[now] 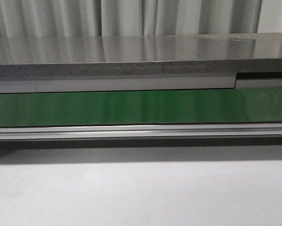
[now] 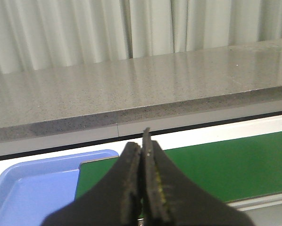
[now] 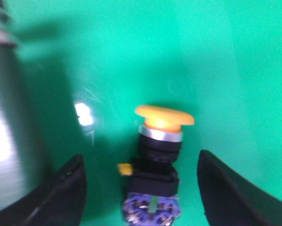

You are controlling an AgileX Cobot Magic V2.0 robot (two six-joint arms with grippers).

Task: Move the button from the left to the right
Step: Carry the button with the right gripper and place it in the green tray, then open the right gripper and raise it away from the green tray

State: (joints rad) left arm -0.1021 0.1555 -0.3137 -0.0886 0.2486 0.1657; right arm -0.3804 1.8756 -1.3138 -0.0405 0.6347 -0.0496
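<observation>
Right wrist view gives me the green belt [image 3: 216,56] filling the frame, then my right gripper [image 3: 140,188] with jaws spread wide, then the button [image 3: 159,155] lying between them, touching neither. I judge this the grasp step: next I close squarely on its black body. My left gripper [image 2: 142,188] has jaws pressed together, empty, beside a blue tray [image 2: 32,188]. No legible writing.

Belt [image 1: 141,107]: green, running across the front view behind a silver rail [image 1: 141,131].
Counter [image 1: 131,54]: grey speckled slab beyond the belt, glossy on top.
Curtain [image 1: 131,16]: pale, pleated, at the back.
Tray [image 2: 32,188]: blue, just beside the belt's end (left wrist view).
</observation>
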